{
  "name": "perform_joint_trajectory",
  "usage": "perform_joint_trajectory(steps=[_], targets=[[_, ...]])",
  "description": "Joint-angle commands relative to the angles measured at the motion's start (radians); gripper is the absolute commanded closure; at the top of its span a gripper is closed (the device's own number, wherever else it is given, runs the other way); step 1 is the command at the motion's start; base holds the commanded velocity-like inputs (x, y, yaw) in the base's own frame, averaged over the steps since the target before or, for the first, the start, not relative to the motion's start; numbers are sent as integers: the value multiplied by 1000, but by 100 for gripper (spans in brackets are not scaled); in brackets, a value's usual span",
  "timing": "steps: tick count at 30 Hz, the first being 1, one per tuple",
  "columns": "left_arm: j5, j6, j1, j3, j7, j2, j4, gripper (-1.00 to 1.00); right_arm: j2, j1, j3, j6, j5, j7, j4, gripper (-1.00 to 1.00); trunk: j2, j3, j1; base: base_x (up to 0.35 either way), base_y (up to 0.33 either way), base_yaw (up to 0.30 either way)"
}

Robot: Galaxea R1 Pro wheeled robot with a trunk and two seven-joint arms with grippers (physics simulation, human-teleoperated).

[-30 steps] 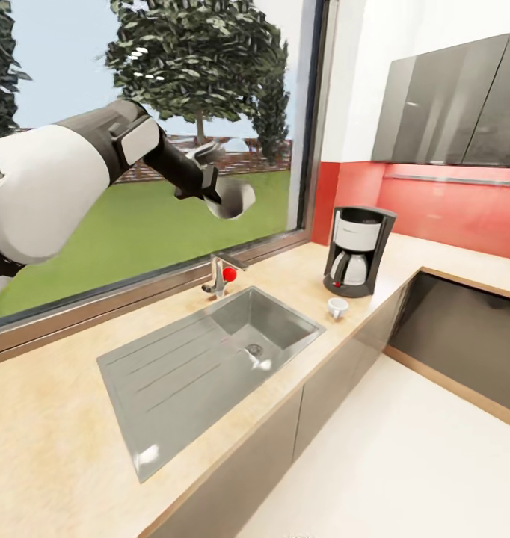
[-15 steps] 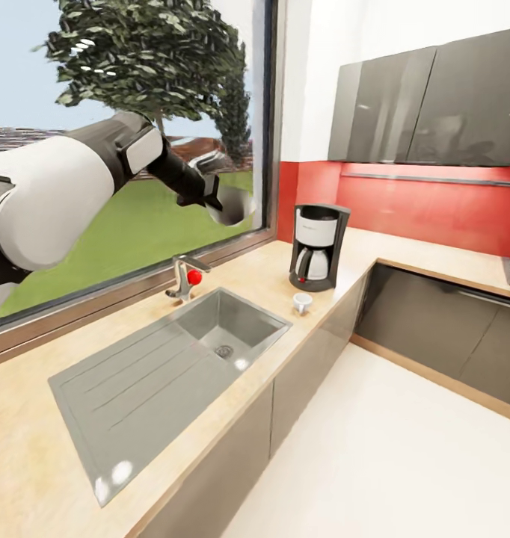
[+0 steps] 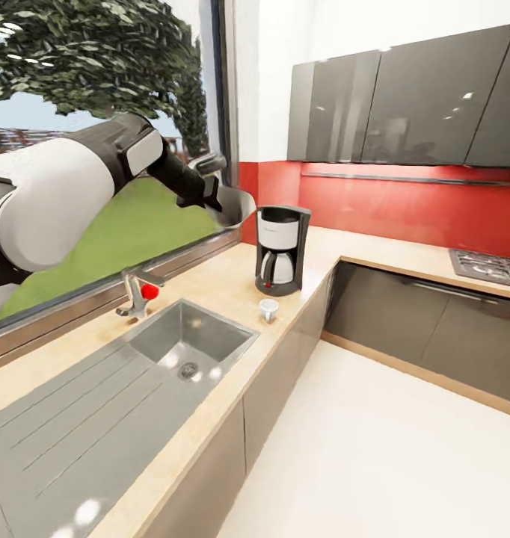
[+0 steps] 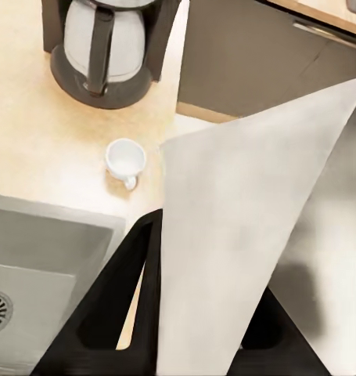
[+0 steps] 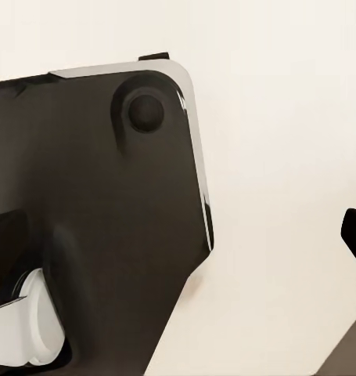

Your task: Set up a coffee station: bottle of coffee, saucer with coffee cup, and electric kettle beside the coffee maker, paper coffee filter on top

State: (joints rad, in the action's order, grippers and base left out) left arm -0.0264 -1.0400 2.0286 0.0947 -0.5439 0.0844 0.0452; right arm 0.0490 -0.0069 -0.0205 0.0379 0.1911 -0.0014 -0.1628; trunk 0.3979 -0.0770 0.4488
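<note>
The paper coffee filter (image 4: 232, 235) is pinched between the left fingers (image 4: 119, 305), held up in the air. Past them, down on the counter (image 3: 210, 280), sits the coffee cup (image 4: 125, 160) just beside the coffee maker (image 3: 282, 249). Right fingers: can't tell from the wrist cam.

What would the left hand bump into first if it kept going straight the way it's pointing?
Probably the countertop near the coffee cup, just short of the coffee maker. The left hand holds a paper filter; depth is uncertain.
</note>
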Motion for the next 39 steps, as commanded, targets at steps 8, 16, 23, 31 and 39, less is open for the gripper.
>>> perform_joint_trajectory(steps=[8,16,23,31,39], targets=[[5,3,-8,15,-8,-6,2,100,0,-1,-1,3,8,-1,-1,-100,2,-2,1,210,-174,-266],[6,3,-11,16,-8,-11,2,100,0,-1,-7,2,5,3,-4,-100,2,-2,1,110,-257,-29],[11,4,-19,20,-6,-20,2,100,3,-1,-7,3,5,3,-4,-100,2,-2,1,124,-102,0],[45,5,-66,22,-5,-72,1,100,14,-1,-9,4,5,3,-1,-100,2,-2,1,73,-6,0],[67,5,-68,21,-5,-72,1,100,14,-1,-9,4,5,1,-1,-100,2,-2,1,312,-2,0]])
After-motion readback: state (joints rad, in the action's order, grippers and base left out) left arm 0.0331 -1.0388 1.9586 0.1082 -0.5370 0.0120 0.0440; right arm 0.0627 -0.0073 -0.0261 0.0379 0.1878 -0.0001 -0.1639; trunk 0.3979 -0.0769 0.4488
